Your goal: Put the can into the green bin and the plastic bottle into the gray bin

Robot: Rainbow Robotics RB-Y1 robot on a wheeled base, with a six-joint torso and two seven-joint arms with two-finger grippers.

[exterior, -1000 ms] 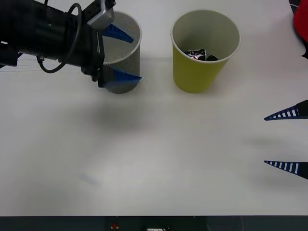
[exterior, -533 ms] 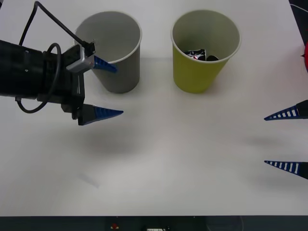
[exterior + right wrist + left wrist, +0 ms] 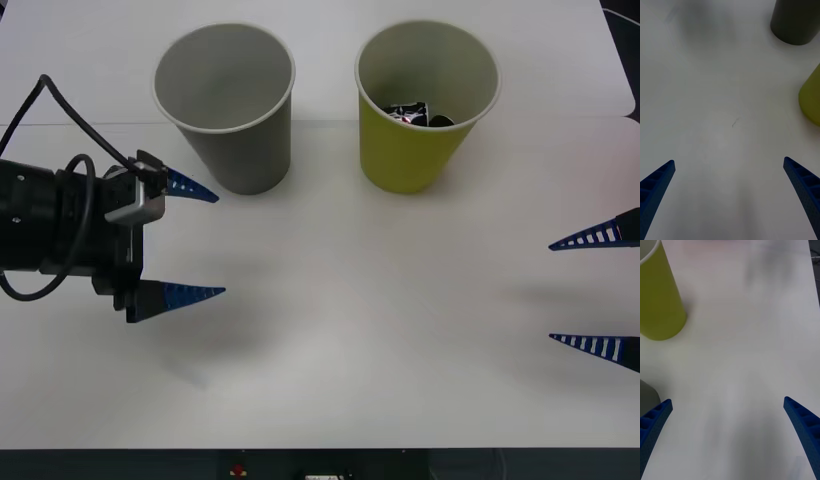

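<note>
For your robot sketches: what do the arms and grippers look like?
The left arm is a black cylinder with a looping black cable and a gray block at the wrist. Both the left gripper and right gripper have blue, ribbed, tapering pointed fingers.

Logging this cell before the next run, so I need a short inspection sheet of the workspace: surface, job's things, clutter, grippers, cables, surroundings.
Surface: white table, bare between the arms.
Job's things: can lying inside the green bin; gray bin upright beside it, inside looks bare; plastic bottle nothing seen.
Clutter: nothing seen.
Grippers: left gripper open, near the gray bin; right gripper open, at the table's right edge.
Cables: black cable looping over the left arm.
Surroundings: dark floor with a thin cable beyond the table's edge.
</note>
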